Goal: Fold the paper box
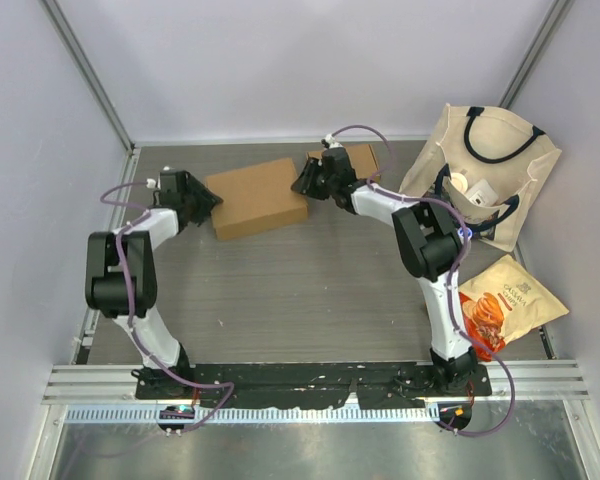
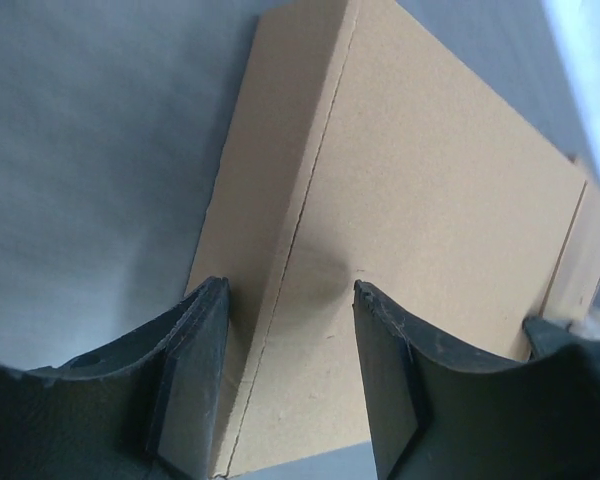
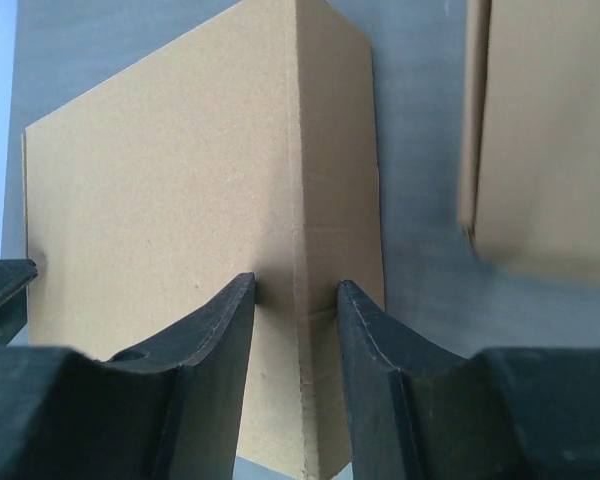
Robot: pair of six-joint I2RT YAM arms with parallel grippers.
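At the far edge of the bench, our left gripper and right gripper, fingers parted, straddle the box at end folds, likely firmest on light, crushable card.

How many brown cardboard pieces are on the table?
2. The larger cardboard piece lies between the left gripper and right gripper; the smaller cardboard piece sits just beyond the right gripper, partly hidden by it.

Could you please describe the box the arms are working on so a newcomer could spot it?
Look at the far side of the grey table, between the left gripper and the right gripper. The paper box there is larger than the other brown box to its right.
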